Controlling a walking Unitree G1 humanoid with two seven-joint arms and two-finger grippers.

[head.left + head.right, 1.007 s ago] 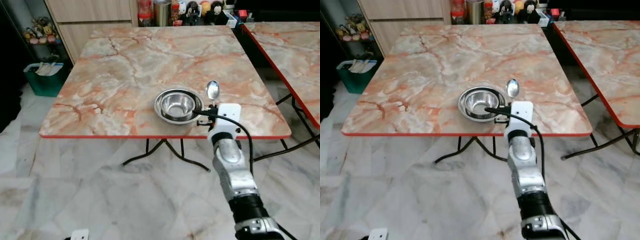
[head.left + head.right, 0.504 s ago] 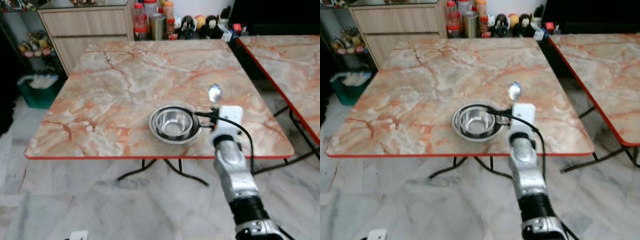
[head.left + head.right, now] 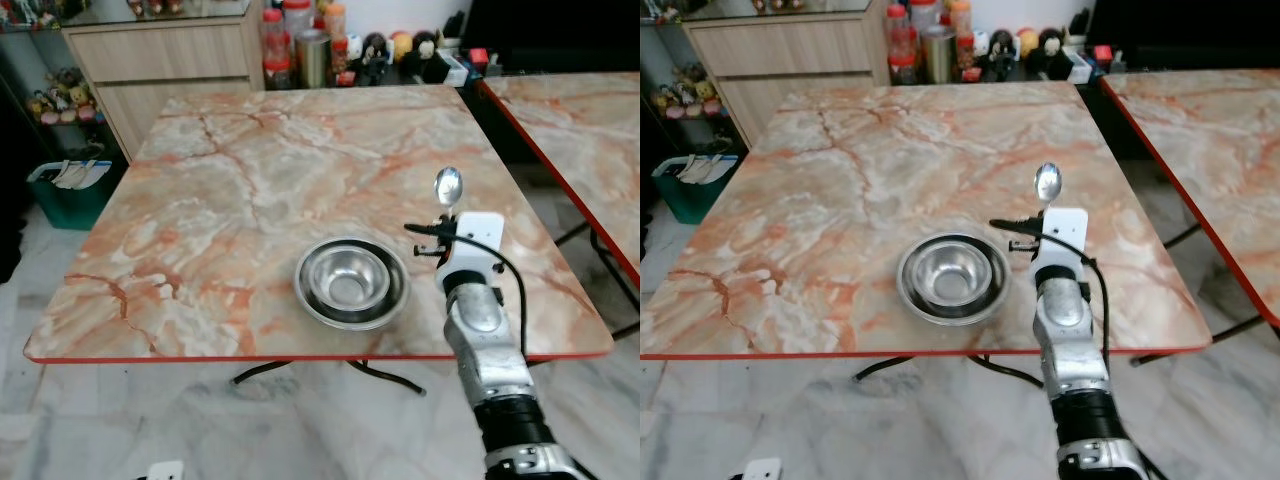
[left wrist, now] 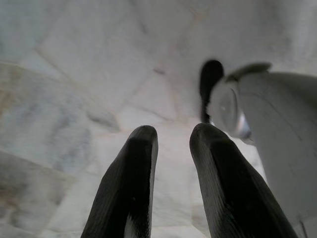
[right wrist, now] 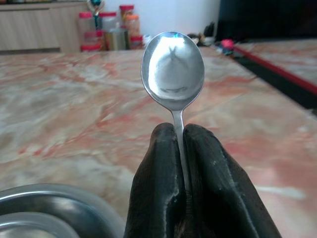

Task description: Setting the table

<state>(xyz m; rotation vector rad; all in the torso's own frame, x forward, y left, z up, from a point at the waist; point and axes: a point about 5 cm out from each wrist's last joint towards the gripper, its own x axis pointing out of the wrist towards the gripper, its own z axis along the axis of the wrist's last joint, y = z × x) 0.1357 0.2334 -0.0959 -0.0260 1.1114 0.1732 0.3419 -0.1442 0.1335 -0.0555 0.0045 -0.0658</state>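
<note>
Square bench (image 3: pixel 250 170) of glossy orange-and-cream veined marble with a thin red edge, bearing nested round bowls (image 3: pixel 351 282) of polished steel near the front edge. Right hand (image 5: pixel 179 148) raised just right of the bowls on a silver arm reaching forward over the bench edge, black fingers (image 5: pixel 153 188) pressed tight on the thin handle of a shiny oval-headed spoon (image 5: pixel 173 69), held upright above the bench. Left hand (image 4: pixel 173 144) hanging low over pale marble floor (image 4: pixel 74 74), its two rounded black fingers slightly apart, gripping nothing.

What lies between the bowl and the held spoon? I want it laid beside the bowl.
Bare marble table in the left eye view; right gripper holds spoon right of bowl.
</note>
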